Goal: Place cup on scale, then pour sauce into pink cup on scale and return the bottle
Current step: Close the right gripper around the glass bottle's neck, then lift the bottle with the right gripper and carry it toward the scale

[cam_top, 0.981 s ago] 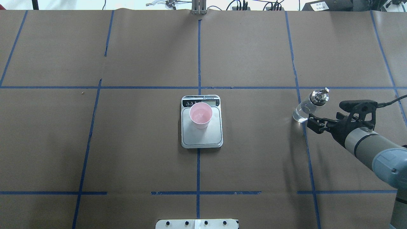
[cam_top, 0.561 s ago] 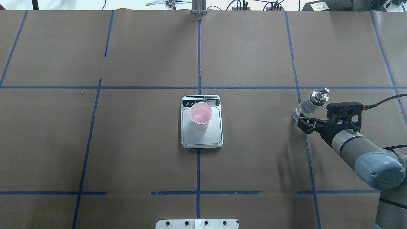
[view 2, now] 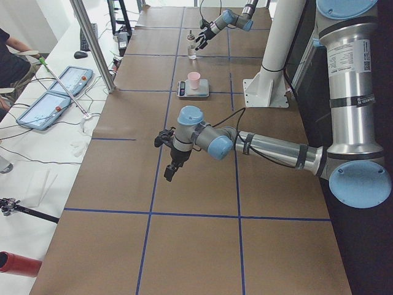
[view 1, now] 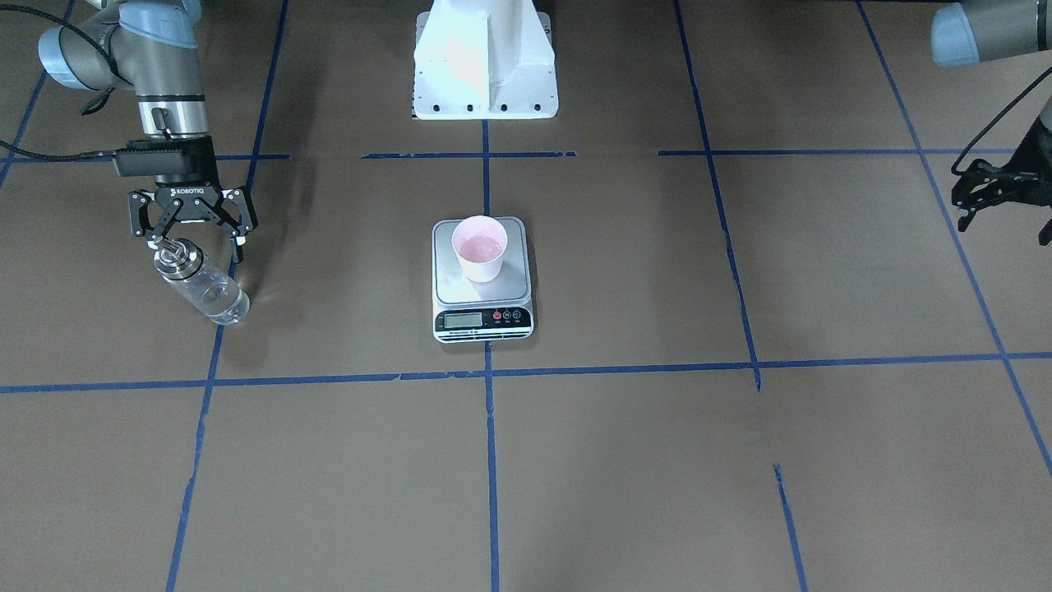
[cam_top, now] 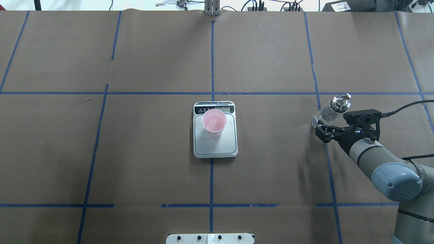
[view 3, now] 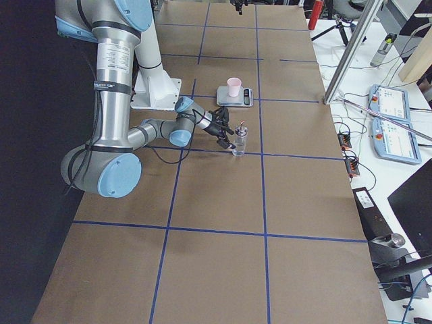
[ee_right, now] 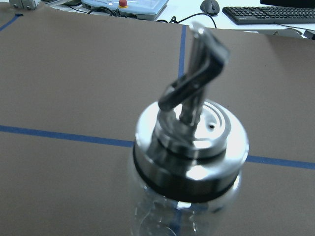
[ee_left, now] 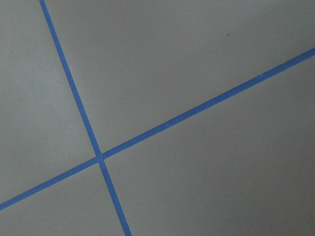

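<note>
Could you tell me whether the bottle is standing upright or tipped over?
Upright: in the exterior right view the bottle stands on its base, and the right wrist view shows its spout pointing up.

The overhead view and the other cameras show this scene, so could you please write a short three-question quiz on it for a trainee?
1. True or false: the cup stands on the scale.
2. Multiple choice: near the bottle, the right gripper is A) open, B) shut, C) out of view.
3. Fill the gap: the bottle stands on the table to the robot's ____ of the scale.
Key: 1 true; 2 A; 3 right.
</note>
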Robot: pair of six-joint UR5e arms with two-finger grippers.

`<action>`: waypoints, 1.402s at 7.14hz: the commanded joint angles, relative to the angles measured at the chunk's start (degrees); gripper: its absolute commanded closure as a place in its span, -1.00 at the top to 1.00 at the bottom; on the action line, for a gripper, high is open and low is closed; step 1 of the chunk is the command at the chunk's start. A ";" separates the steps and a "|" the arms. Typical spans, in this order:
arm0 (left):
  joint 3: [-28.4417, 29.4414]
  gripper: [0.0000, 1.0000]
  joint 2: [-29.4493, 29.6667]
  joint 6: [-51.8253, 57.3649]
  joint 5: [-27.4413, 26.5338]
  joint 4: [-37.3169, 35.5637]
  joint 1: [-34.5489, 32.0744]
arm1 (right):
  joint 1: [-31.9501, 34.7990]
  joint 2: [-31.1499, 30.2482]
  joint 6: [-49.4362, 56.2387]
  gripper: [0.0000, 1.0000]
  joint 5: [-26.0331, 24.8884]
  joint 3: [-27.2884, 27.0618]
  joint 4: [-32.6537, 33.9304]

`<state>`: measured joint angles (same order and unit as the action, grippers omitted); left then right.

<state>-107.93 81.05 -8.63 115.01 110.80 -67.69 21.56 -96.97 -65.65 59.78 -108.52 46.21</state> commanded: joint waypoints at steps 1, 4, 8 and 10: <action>0.18 1.00 -0.27 0.72 -0.04 -0.06 -0.07 | 0.15 2.55 2.53 1.00 -0.97 3.66 -4.72; 0.00 1.00 -0.19 0.54 -0.04 -0.06 -0.16 | 0.24 2.40 3.86 1.00 -1.42 5.07 -5.16; -0.26 1.00 -0.10 0.19 -0.04 -0.06 -0.16 | 1.46 2.75 4.04 0.99 -1.42 5.60 -5.08; -0.43 1.00 -0.10 0.10 -0.04 -0.06 -0.34 | 1.73 3.71 4.04 0.97 -1.33 6.65 -5.08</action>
<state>-108.23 80.94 -8.44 114.96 110.74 -67.94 23.09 -93.70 -61.58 58.38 -102.48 41.17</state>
